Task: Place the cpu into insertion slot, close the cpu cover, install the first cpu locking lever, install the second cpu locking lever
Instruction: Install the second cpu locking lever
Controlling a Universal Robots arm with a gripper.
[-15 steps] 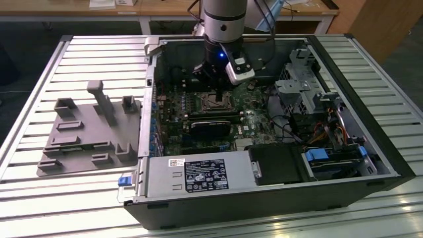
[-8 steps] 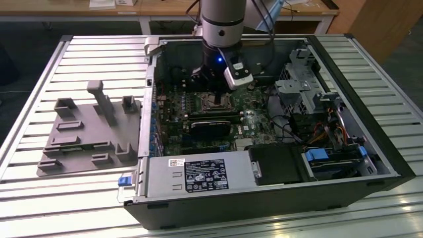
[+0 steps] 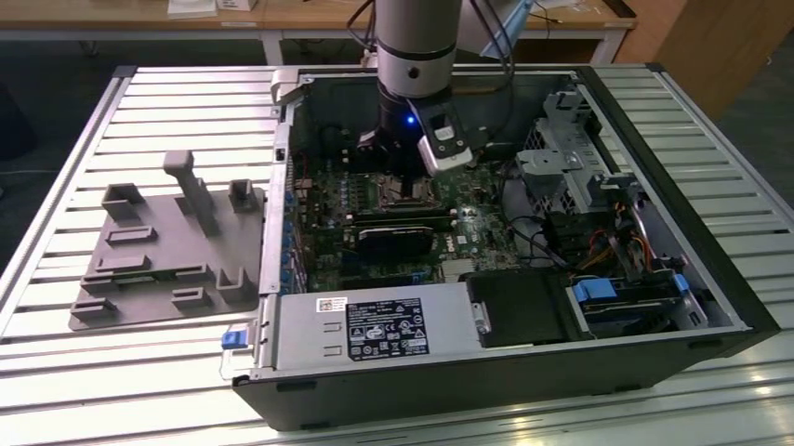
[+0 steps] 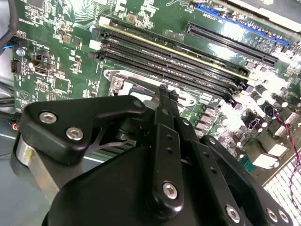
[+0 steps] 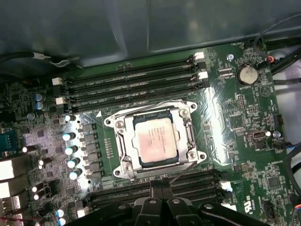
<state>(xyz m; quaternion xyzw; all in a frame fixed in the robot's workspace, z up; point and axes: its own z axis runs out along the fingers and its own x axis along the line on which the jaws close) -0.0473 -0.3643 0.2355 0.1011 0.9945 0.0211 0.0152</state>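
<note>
In the first wrist view the cpu [image 5: 154, 141] lies flat in the insertion slot [image 5: 190, 112], its pale face showing through the square window of the cpu cover [image 5: 125, 149], which lies down over it. Thin wire levers run along the frame's edges; whether they are latched I cannot tell. My gripper [image 5: 162, 184] is shut with nothing in it, its tips just beside the socket's edge and apart from the chip. The second wrist view shows the gripper [image 4: 163, 89] from behind, fingers together, at the socket's frame [image 4: 117, 83]. In the exterior view the gripper [image 3: 400, 172] hangs low over the slot [image 3: 400, 195].
Memory slots [image 5: 131, 80] flank the socket on two sides, with capacitors [image 5: 70, 148] beside it. The open computer case [image 3: 496, 372] walls in the board; a black card [image 3: 397, 237] and cables [image 3: 620, 246] lie near. A grey fixture tray [image 3: 162, 251] sits at the exterior view's left.
</note>
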